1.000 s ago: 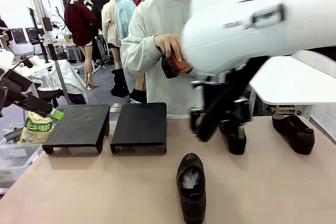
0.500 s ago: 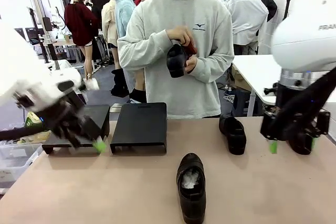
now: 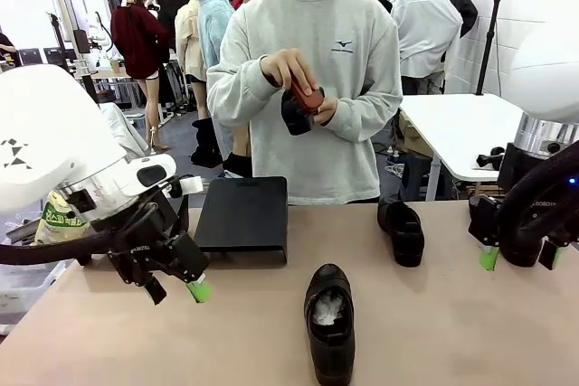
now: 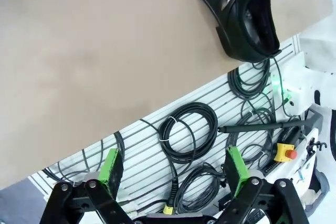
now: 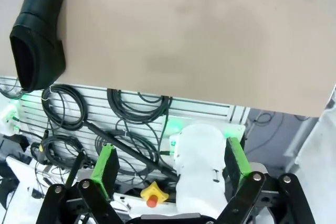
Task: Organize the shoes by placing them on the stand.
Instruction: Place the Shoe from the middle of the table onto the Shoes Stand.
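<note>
One black shoe (image 3: 330, 323), white stuffing inside, lies near the table's front centre. A second shoe (image 3: 401, 230) sits further back to the right. The person at the far side holds a third shoe (image 3: 291, 115) in both hands, with a reddish-brown object (image 3: 308, 96) pressed on it. A black stand (image 3: 242, 219) rests at the back left. My left gripper (image 3: 176, 288) hovers open in front of the stand. My right gripper (image 3: 518, 255) hangs open at the right edge. The left wrist view shows its open gripper (image 4: 173, 166) and a shoe (image 4: 241, 14); the right wrist view shows its open gripper (image 5: 170, 161) and a shoe (image 5: 37, 30).
A white side table (image 3: 461, 133) stands behind at the right. A green-printed bag (image 3: 59, 219) and a clear bin (image 3: 18, 282) sit off the table's left side. Cables (image 4: 189, 132) and a white robot base (image 5: 202, 166) lie below the table's near edge.
My right arm has swung from the table's middle to the far right. My left arm has come in from the left, low in front of the stands. The person keeps handling the shoe.
</note>
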Robot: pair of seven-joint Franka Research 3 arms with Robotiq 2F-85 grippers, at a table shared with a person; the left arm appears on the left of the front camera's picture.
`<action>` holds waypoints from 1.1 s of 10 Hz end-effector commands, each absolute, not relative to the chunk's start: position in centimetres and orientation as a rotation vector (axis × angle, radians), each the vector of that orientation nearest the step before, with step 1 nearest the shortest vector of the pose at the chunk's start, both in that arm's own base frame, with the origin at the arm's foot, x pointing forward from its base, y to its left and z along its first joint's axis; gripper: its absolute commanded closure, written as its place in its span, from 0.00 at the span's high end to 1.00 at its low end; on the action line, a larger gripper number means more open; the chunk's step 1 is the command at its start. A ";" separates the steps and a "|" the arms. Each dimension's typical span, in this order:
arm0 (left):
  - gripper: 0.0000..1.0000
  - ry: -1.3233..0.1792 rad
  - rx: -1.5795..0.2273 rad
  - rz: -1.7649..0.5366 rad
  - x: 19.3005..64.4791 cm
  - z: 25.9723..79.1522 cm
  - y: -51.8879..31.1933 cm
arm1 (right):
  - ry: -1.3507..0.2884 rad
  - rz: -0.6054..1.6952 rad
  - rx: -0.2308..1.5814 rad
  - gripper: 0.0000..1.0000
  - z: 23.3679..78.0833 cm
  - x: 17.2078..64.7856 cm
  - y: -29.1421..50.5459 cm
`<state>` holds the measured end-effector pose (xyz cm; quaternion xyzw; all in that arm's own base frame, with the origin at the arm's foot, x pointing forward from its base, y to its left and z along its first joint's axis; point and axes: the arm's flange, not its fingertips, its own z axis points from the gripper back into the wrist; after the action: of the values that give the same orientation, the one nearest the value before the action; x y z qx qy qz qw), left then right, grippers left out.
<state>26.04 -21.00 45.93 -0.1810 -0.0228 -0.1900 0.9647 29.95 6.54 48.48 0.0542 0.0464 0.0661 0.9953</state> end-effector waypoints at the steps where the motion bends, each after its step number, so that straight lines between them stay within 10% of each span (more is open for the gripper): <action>1: 1.00 -0.035 -0.374 -0.386 25.9 45.7 -21.4 | 0.101 0.122 0.084 1.00 48.5 30.3 6.8; 5: 1.00 -0.247 -0.301 -0.082 25.2 44.4 -30.7 | 0.101 0.122 0.084 1.00 48.5 30.3 6.8; 11: 1.00 -0.142 -0.283 0.108 29.2 41.2 -38.1 | 0.101 0.122 0.084 1.00 48.5 30.3 6.8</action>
<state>28.89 -36.40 41.06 -0.1422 -0.0610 0.0468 0.9869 30.00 6.82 48.36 0.0468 0.0476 0.0665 0.9955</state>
